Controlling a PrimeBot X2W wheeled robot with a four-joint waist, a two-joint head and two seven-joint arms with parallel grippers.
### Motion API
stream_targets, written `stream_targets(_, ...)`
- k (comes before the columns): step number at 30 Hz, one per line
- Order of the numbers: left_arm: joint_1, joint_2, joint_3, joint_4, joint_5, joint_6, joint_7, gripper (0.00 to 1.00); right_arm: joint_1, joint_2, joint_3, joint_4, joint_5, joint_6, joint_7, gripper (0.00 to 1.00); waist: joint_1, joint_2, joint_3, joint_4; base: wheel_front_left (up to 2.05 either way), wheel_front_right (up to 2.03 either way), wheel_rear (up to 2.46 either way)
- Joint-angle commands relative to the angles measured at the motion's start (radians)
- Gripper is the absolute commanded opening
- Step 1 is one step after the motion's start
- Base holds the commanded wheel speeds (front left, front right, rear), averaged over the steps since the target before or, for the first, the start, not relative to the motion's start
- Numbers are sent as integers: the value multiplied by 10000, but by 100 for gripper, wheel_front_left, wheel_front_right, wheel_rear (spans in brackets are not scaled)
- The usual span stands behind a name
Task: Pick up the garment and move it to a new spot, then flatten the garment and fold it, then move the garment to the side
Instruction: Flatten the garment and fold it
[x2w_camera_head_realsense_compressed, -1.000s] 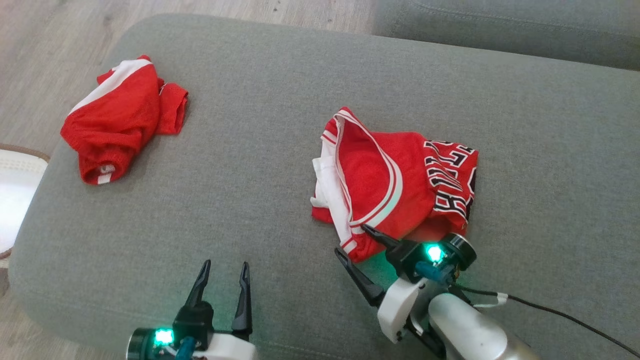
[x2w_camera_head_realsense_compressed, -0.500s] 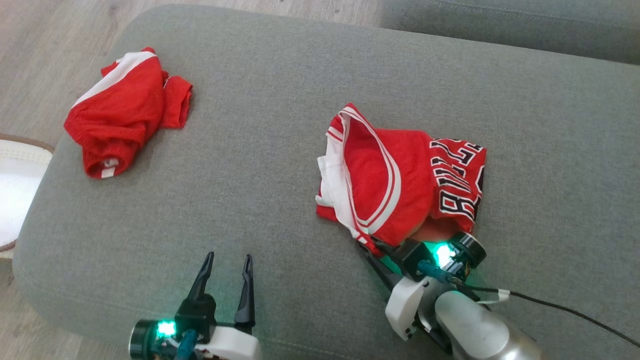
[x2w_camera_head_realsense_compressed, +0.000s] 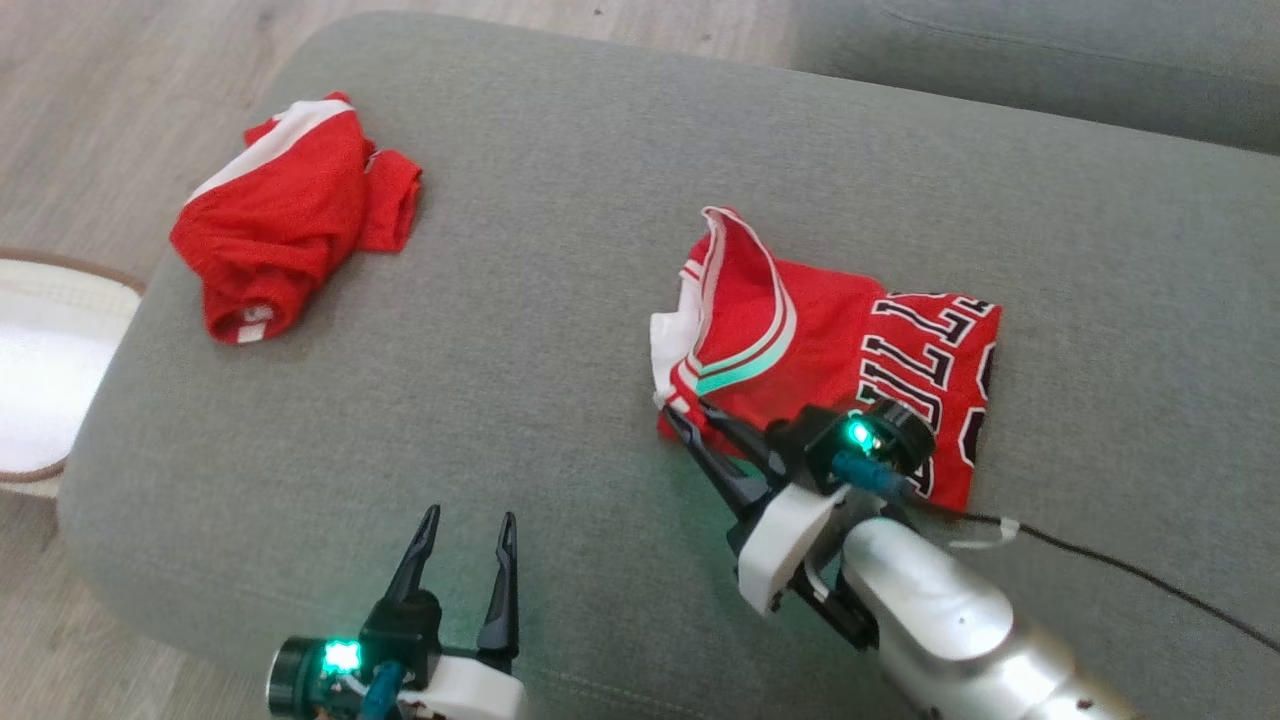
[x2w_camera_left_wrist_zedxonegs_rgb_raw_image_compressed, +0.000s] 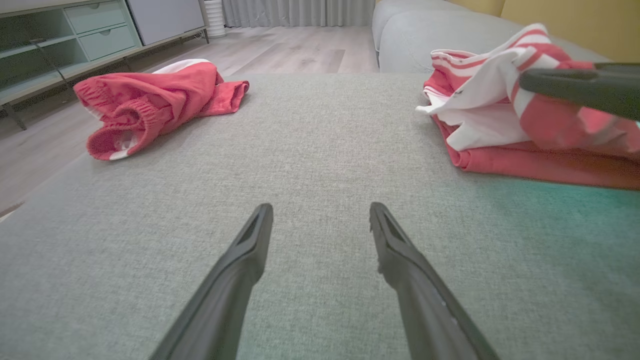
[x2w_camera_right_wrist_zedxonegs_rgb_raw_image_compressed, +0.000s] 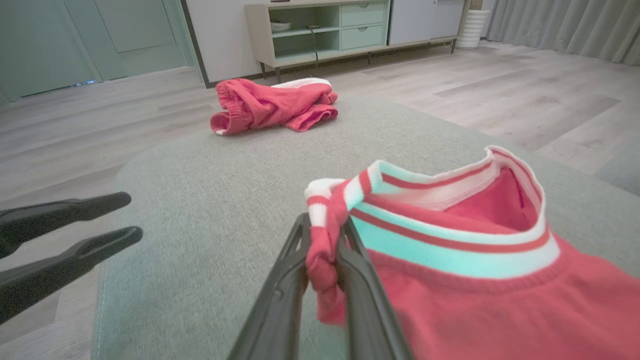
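A crumpled pair of red shorts lies at the left end of the sofa cushion, well apart from the work. The left pincer hovers low over bare cushion, jaws apart and empty. Right of centre lies the basketball jersey, loosely folded. It looks like light, limp mesh that will sag and drag, so its ribbed striped trim is probably the firmest hold. The right pincer is clamped on that trim at the near left corner. A second ago its jaws stood wide apart at this edge, and the left pincer was open as now.
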Motion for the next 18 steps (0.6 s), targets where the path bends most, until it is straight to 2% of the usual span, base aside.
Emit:
stream_targets(1,-343,26,205,-221,58,8,-51,100,-372,162,152,-84,327,-6,-38,4,0,0,-35,188,0,0,0)
stream_targets(2,-335,26,207,-193,63,15,-51,100,-398,162,206,64,562,-6,-27,60,0,0,-41,239,0,0,0)
stream_targets(3,-325,26,217,-163,60,20,-51,100,-426,162,354,200,774,-6,37,100,0,0,-50,269,0,0,0)
stream_targets(6,-315,26,311,-128,70,40,-51,100,-535,162,867,231,1405,-6,20,100,0,0,-53,229,0,0,0)
stream_targets(11,-327,26,542,-153,129,81,-51,100,-647,162,1022,281,1827,-6,-24,100,0,0,-143,-117,0,0,0)
stream_targets(14,-366,26,652,-270,165,99,-51,100,-640,162,122,83,1540,-6,-32,100,0,0,-197,-494,0,0,0)
stream_targets(18,-463,26,757,-450,256,124,-51,100,-219,162,-1776,-214,346,-6,-35,100,0,0,-248,-1073,0,0,0)
